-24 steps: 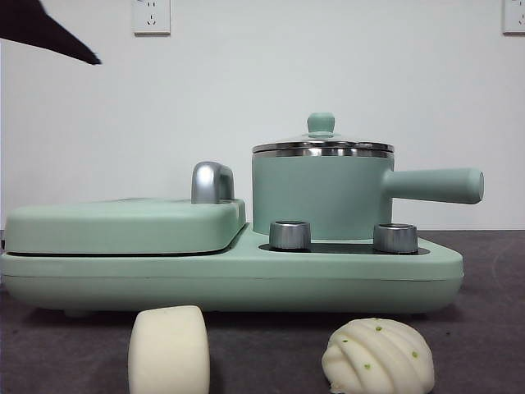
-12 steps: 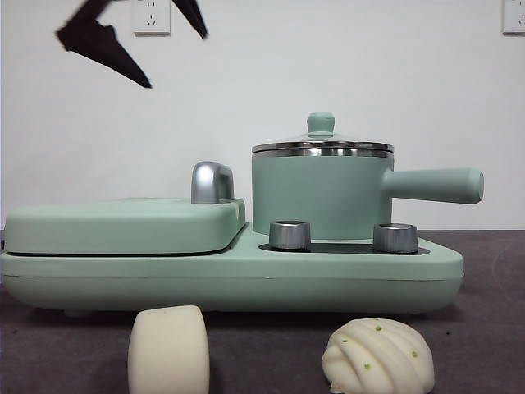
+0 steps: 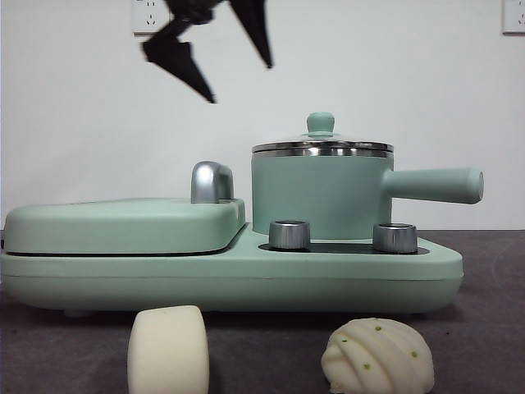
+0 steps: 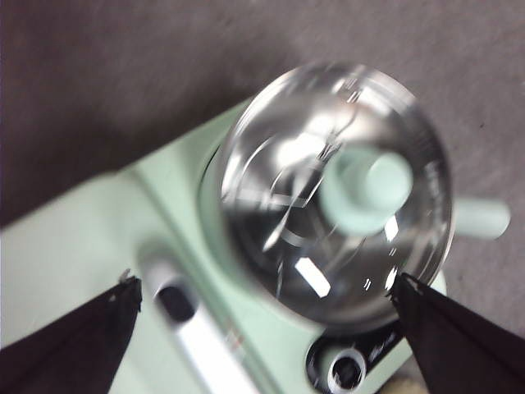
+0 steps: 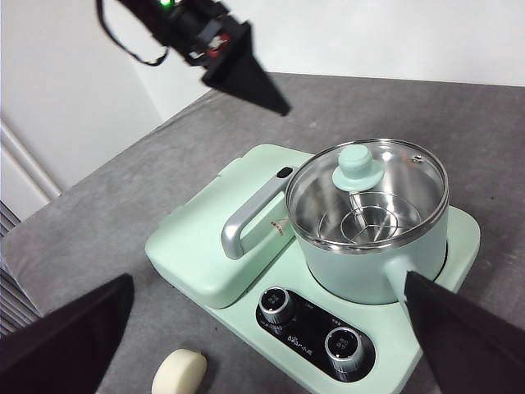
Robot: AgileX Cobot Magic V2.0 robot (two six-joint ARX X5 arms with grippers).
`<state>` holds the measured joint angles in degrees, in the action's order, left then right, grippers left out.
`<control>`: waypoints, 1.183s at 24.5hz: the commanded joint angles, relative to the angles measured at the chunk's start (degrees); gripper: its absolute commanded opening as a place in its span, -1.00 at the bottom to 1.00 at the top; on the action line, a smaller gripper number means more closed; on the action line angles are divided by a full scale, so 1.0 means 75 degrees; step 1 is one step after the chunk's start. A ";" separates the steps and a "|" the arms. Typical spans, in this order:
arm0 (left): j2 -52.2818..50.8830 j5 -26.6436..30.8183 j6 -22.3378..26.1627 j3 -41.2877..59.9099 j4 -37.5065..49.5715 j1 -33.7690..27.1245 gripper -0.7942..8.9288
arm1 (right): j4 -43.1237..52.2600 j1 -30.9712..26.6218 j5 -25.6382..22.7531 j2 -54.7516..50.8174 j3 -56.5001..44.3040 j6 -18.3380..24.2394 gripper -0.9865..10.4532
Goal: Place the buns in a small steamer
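Two buns lie in front of the cooker (image 3: pixel 230 279): one smooth roll (image 3: pixel 168 349) and one ridged bun (image 3: pixel 379 355) with green specks. On the cooker stand one steamer (image 3: pixel 321 193) with one glass lid (image 5: pixel 371 185), one flat griddle lid (image 3: pixel 123 224) with one chrome handle (image 3: pixel 212 181), and two knobs (image 3: pixel 289 234) (image 3: pixel 394 237). Behind the cooker, two wall sockets (image 3: pixel 151 15) (image 3: pixel 513 15) show; one gripper appears, the left (image 3: pixel 238 80) above the cooker.

Plain bun (image 3: pixel 168 350) and ridged bun (image 3: pixel 378 356) cut off below; lid (image 4: pixel 336 193) blurred.
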<state>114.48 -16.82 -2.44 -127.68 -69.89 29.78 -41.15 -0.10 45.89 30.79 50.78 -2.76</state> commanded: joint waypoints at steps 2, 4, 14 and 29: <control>0.0624 -0.0009 -0.0181 -0.0889 0.0067 0.0370 0.16 | 0.0055 0.0003 0.0026 0.0029 0.0108 0.0026 0.09; 0.0807 -0.0009 -0.0204 -0.1070 0.0090 0.0501 0.11 | 0.0058 0.0003 0.0026 0.0029 0.0108 0.0026 0.09; 0.1352 0.0769 0.0621 -0.1090 0.0516 0.1148 0.05 | 0.0055 0.0003 0.0023 0.0029 0.0108 0.0029 0.09; 0.1740 0.0874 0.1139 -0.1090 0.0688 0.1492 -0.41 | 0.0085 0.0003 0.0023 0.0029 0.0108 0.0032 0.09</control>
<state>126.10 -10.11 5.06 -133.99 -64.84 40.16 -41.10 -0.10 45.89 30.79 50.78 -2.76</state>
